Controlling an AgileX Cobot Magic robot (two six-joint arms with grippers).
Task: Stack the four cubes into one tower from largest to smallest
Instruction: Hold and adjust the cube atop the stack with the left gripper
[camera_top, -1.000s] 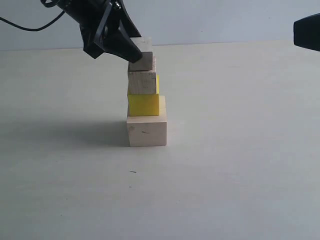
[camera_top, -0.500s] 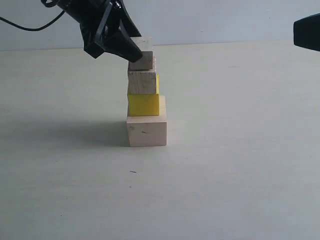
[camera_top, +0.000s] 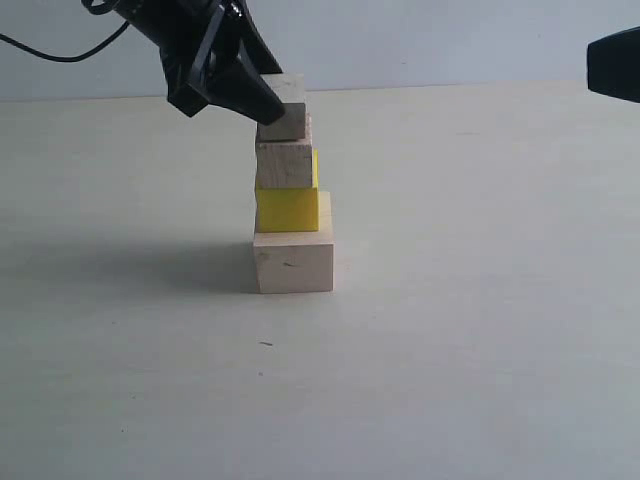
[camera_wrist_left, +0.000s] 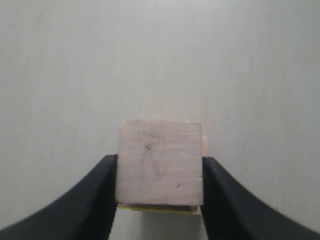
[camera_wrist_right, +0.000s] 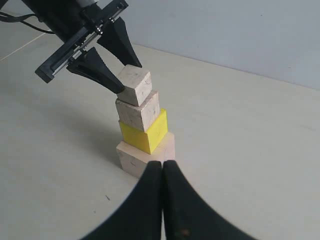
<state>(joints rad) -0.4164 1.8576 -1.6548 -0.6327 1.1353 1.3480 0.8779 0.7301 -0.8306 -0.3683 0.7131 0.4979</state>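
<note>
Together, 4 cubes stood as 1 tower (camera_top: 288, 200) on the plain white table (camera_top: 470, 330). At the bottom sat the large pale bare-wood cube (camera_top: 293, 262), flat on the table. On it rested the bright yellow medium cube (camera_top: 287, 209), set toward the large cube's left edge in the exterior view. On the yellow cube sat the small pale wood cube (camera_top: 284, 164), and on top of that the smallest pale wood cube (camera_top: 292, 115), turned a little out of line with the cube beneath it in the right wrist view.

The black left claw (camera_top: 280, 105) reached in from the upper left of the exterior view. It stood partly open, its 2 fingers (camera_wrist_left: 105, 195) pressed against opposite sides of the smallest cube, gripping it. Whether that cube's weight lay on the tower or on the claw could not be told.

The black right claw (camera_wrist_right: 163, 166) was fully closed with nothing between its fingers, which lay pressed together. It hung well away from the tower, with its tips pointing toward the large cube.
</note>
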